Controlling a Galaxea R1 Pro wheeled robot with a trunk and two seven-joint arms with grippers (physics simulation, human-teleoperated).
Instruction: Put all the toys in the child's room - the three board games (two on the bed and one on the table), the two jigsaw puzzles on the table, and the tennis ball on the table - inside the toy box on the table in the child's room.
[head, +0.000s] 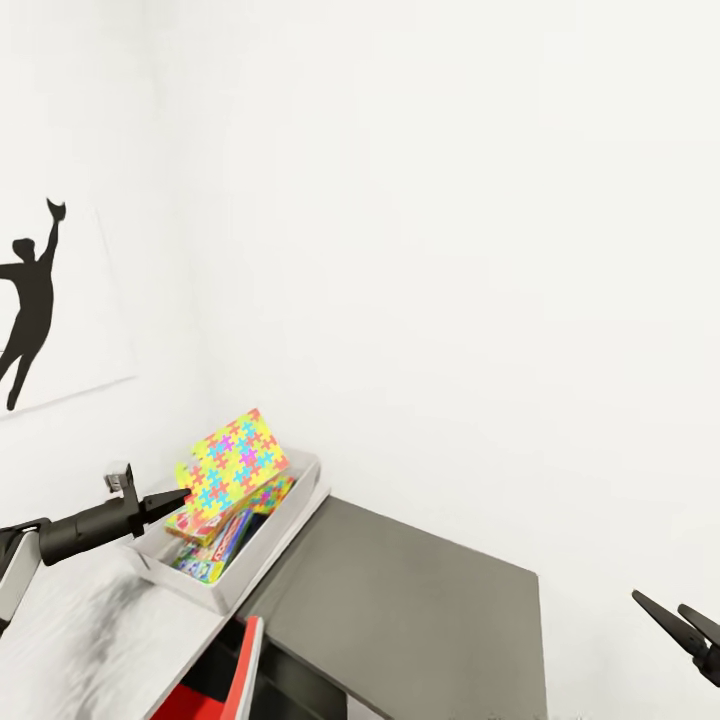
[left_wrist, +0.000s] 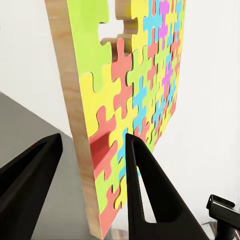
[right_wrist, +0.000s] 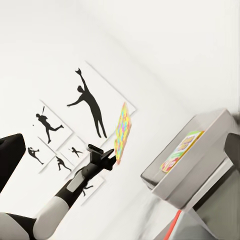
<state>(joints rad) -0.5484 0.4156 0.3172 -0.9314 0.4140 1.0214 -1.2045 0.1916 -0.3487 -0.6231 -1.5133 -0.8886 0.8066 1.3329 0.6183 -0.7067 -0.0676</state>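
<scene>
Left gripper (head: 183, 497) was clamped on the jigsaw puzzle (head: 232, 465), pinching its lower edge. In the left wrist view the slab (left_wrist: 135, 95) sat between the two black fingers (left_wrist: 145, 185), its wooden edge and coloured face both visible, so we called that a closed grip on the puzzle. We saw it held up on edge, tilted, above the toy box (head: 290, 520), clear of the box contents.

The toy box stood at the far end of the table (head: 90, 640), in the corner where the two white walls met. Inside it we saw a second jigsaw puzzle (head: 270, 493) leaning against the far wall of the box, and colourful board games (head: 215, 548) lying flat at its near end. In the right wrist view one game box (right_wrist: 181, 150) poked over the toy box (right_wrist: 190, 170) rim, with the held puzzle (right_wrist: 122, 131) edge-on above the left gripper (right_wrist: 116, 159).

Right gripper (head: 675, 615) hung at the right side of the head view, well apart from the table, fingers spread and holding nothing.

A dark grey cabinet (head: 420, 610) top ran just beside the toy box, lower than the table. A red chair back (head: 235, 680) showed between table and cabinet. A black silhouette poster (head: 40, 300) hung on the left wall; the right wrist view showed several more posters (right_wrist: 50, 127) on that wall.
</scene>
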